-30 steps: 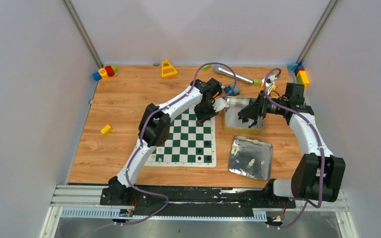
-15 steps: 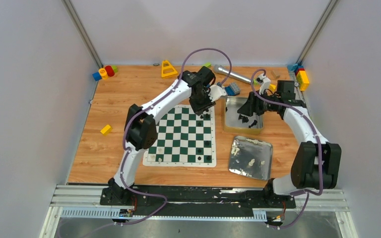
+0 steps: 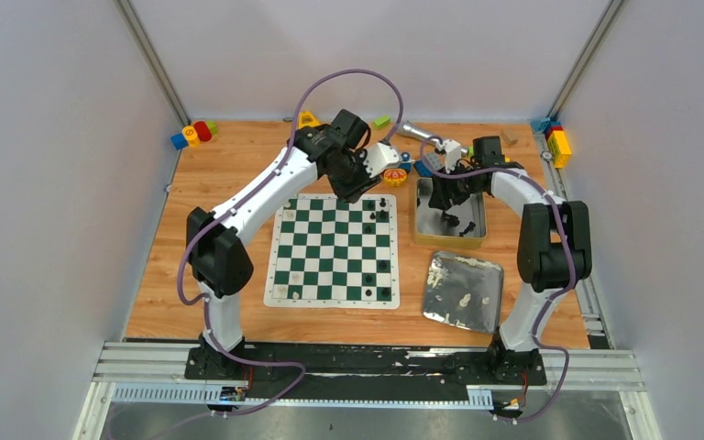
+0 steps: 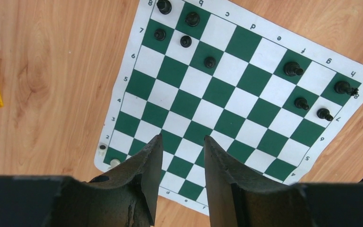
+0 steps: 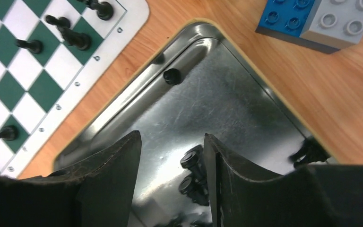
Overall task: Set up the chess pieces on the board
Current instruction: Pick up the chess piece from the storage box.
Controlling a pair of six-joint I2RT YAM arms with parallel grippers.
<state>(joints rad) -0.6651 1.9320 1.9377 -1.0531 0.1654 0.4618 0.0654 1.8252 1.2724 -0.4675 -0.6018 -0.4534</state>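
Note:
The green-and-white board (image 3: 330, 261) lies at mid-table. Several black chess pieces (image 3: 383, 202) stand along its right side and far right corner; in the left wrist view they show as a cluster (image 4: 185, 41) and others (image 4: 293, 70). A white piece (image 4: 115, 162) stands at a board corner. My left gripper (image 3: 359, 188) (image 4: 183, 137) hangs open and empty above the board's far edge. Over the deep tin (image 3: 417, 225), my right gripper (image 3: 446, 194) (image 5: 171, 135) is open. Black pieces (image 5: 192, 161) lie in the tin close to its right finger, not gripped.
A flat silver tin (image 3: 477, 275) with white pieces (image 3: 463, 300) lies near the board's right. A blue-and-grey block (image 5: 321, 21) sits just beyond the deep tin. A silver cylinder (image 3: 417, 134) and coloured blocks (image 3: 192, 134) (image 3: 557, 139) line the far edge; a yellow block (image 3: 196, 239) lies left.
My left gripper has risen and drawn back from the board's far right squares toward the far edge, jaws widening. The right arm has come down, its gripper now over the tin's far part.

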